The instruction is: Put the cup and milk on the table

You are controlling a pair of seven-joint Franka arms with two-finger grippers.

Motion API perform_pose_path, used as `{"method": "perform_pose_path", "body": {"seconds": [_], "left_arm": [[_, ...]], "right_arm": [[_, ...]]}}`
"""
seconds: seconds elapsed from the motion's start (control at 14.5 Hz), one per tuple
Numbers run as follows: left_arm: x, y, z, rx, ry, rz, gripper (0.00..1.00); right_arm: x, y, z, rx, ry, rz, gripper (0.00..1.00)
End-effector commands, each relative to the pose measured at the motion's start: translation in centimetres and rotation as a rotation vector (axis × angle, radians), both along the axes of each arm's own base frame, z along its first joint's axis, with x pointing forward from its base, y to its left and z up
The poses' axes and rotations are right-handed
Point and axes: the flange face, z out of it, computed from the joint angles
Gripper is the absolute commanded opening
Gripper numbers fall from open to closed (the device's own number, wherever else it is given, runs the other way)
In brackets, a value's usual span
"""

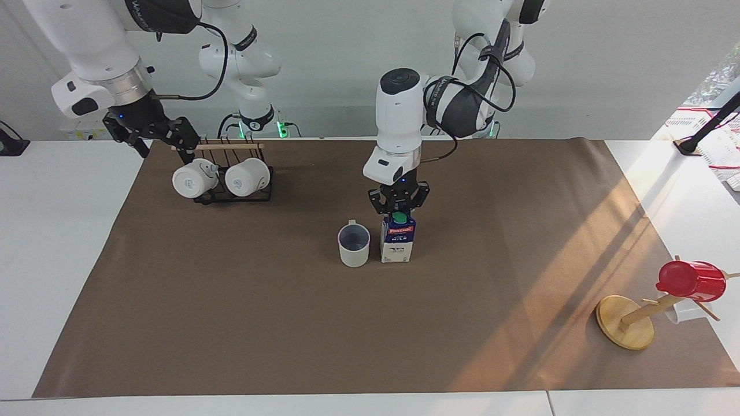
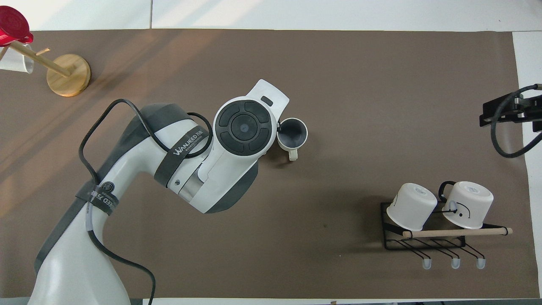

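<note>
Bright, sharp; warm sun streaks, soft shadows.

Two white mugs [image 1: 222,178] hang tilted on a black wire rack [image 1: 233,196] near the robots. A red cup [image 1: 691,281] sits on a wooden peg stand [image 1: 625,321] toward the left arm's end.

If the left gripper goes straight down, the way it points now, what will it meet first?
The milk. The left gripper points straight down at the carton's top, its fingers around the green cap, and the carton stands on the table beside the cup. Whether it already grips the carton is unclear.
</note>
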Motion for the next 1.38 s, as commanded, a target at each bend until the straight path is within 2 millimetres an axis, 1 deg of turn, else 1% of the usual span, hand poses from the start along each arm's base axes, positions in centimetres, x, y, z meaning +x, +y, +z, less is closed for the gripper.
{"method": "perform_pose_path", "body": {"seconds": [0.0,0.07,0.14,0.21,0.28,0.34,0.48,0.55,0.69,0.76,0.83,0.9,0.97,1.17,1.24,1.31], "left_arm": [[-0.2,-0.2,-0.4,0.018,-0.009,0.01,0.0],[-0.2,-0.2,-0.4,0.017,-0.008,0.011,0.03],[-0.2,-0.1,-0.5,0.013,-0.005,0.014,0.49],[-0.1,-0.1,-0.4,0.011,-0.007,0.015,0.92],[-0.1,-0.1,-0.4,0.01,-0.008,0.013,1.0],[0.1,0.0,-0.1,0.008,-0.012,0.014,1.0],[0.1,0.6,1.2,0.004,-0.021,0.014,1.0],[-0.2,1.1,2.7,-0.008,-0.035,0.018,1.0],[0.0,2.9,4.3,-0.001,-0.034,0.04,1.0],[-0.4,3.6,5.0,0.012,-0.024,0.038,1.0],[-0.4,5.3,5.8,0.022,-0.022,0.033,1.0],[0.2,7.8,6.3,0.023,-0.017,0.032,1.0],[0.1,9.4,7.2,0.003,-0.005,0.022,1.0],[1.0,15.6,8.6,0.007,0.023,-0.019,1.0],[1.4,17.8,9.2,0.023,0.042,-0.015,1.0],[1.8,20.6,10.0,0.037,0.054,-0.023,1.0]], "right_arm": [[0.1,-0.9,0.1,-0.022,-0.009,0.056,1.0],[0.1,-0.9,0.1,-0.026,-0.008,0.056,1.0],[0.1,-0.8,0.1,-0.028,-0.01,0.059,1.0],[0.1,-0.7,0.0,-0.027,-0.008,0.059,1.0],[0.0,-0.7,-0.1,-0.026,-0.005,0.059,1.0],[0.0,-0.6,-0.3,-0.026,-0.004,0.06,1.0],[0.1,-0.5,-0.2,-0.024,-0.013,0.062,1.0],[0.0,-0.4,-0.2,-0.024,-0.012,0.062,1.0],[0.0,-0.1,-0.2,-0.024,-0.01,0.066,1.0],[0.0,-0.1,-0.2,-0.024,-0.012,0.066,1.0],[0.0,-0.1,-0.2,-0.024,-0.013,0.068,1.0],[0.0,-0.1,-0.2,-0.023,-0.013,0.072,1.0],[0.1,-0.1,-0.2,-0.024,-0.015,0.071,1.0],[0.0,-0.1,-0.2,-0.024,-0.013,0.071,1.0],[0.0,-0.1,-0.2,-0.022,-0.013,0.069,1.0],[0.0,-0.1,-0.2,-0.024,-0.013,0.069,1.0]]}}
